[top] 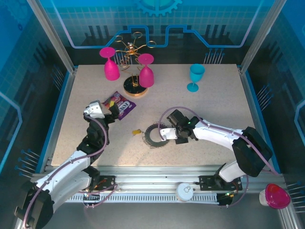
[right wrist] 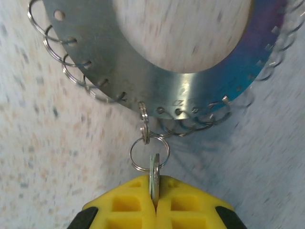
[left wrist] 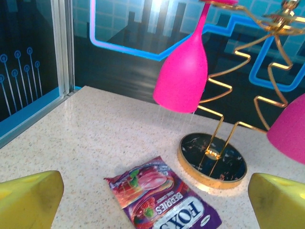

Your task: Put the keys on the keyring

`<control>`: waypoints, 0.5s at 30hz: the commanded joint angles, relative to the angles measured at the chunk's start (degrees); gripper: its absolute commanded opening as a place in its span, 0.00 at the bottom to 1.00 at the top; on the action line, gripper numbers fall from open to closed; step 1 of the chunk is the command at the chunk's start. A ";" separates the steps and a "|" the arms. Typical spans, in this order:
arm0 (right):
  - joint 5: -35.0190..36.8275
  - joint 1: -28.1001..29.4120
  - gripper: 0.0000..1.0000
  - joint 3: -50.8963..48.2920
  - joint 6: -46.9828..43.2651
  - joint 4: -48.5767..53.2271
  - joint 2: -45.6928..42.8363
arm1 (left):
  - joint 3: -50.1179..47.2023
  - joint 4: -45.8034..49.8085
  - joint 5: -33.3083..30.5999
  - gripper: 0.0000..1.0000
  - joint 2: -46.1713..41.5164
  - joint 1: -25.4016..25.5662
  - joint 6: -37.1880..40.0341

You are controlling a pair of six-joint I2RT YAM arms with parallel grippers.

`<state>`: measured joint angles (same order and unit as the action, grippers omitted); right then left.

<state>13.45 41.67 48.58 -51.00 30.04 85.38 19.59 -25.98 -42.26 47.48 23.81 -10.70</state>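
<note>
Table [top: 200, 109], speckled beige, carried everything. On it, the left gripper [top: 112, 110] hung idle with yellow fingertips [left wrist: 28, 198] wide apart. The round gold-rimmed stand base [left wrist: 212, 160] sat ahead of it and a purple snack packet [left wrist: 162, 200] just in front. The flat grey-green metal keyring [right wrist: 143, 62], fringed with thin wire loops, lay directly ahead of the right gripper [right wrist: 155, 193], very close. That gripper was clamped on the plain grey metal key [right wrist: 155, 174], held edge-on. A yellow-headed key [top: 137, 131] was already attached at the keyring's far side from the right gripper.

The grey key's small split ring [right wrist: 149, 155] looked hooked through one wire loop [right wrist: 144, 121] on the near edge. Judgement: the grey key's threading step was about done. Next move called for letting go without dragging the keyring.

Right wrist view resolved the loop-to-split-ring link. Top view gave the yellow key's position and the arm layout.
</note>
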 commanded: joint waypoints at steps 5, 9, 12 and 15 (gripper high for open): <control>8.51 -2.45 0.15 -2.07 4.18 6.65 2.33 | -0.96 -3.26 -1.13 0.99 3.11 -1.15 -1.47; 10.52 -3.90 0.23 -1.45 6.56 9.62 3.90 | -1.03 -4.16 -1.18 0.99 4.78 -1.64 -1.45; 11.49 -5.65 0.25 -1.01 8.40 11.64 3.70 | -1.00 -4.68 -1.12 0.99 5.92 -2.24 -1.25; 11.35 -7.06 0.26 -0.52 9.62 12.06 2.02 | -0.66 -5.02 -0.55 0.99 7.02 -3.01 -0.33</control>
<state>23.55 35.94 47.13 -43.90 38.79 88.79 19.38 -28.56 -42.24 53.82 21.76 -10.66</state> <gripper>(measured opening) 0.257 0.992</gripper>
